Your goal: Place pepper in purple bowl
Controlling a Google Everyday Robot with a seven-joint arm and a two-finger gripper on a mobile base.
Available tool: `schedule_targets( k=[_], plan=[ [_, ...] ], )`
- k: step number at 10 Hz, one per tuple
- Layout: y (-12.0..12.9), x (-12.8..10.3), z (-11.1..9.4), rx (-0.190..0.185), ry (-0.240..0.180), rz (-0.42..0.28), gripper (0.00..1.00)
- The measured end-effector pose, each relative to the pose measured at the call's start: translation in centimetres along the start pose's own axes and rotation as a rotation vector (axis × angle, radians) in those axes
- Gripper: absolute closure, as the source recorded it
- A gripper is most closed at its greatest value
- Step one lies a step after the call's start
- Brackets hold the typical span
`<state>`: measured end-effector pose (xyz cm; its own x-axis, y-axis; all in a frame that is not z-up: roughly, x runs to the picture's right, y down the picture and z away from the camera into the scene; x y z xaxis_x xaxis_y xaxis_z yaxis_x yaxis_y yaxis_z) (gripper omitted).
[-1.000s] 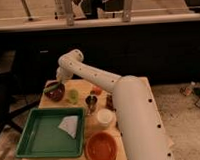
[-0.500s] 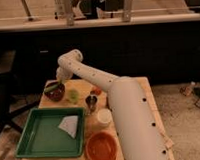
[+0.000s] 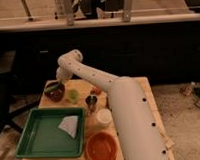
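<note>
hand (image 3: 60, 80) low over purple bowl (image 3: 56, 92); pepper (image 3: 54, 87) in bowl beneath hand; grip state cannot tell.

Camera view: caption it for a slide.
White arm's end effector hangs over the purple bowl, beside a green tray.

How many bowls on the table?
2: purple bowl at far left, under the gripper; orange bowl at near edge beside the green tray. Arm may hide others.
</note>
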<state>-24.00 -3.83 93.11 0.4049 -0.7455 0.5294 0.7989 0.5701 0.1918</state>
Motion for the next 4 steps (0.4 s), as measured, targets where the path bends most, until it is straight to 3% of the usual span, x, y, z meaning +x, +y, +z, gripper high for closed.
schedule_targets(
  k=[1, 2, 4],
  plan=[
    [0.0, -0.03, 0.02, 0.0, 0.0, 0.0, 0.27],
    [-0.01, -0.03, 0.01, 0.0, 0.0, 0.0, 0.22],
    [0.0, -0.05, 0.04, 0.0, -0.001, -0.001, 0.2]
  ],
)
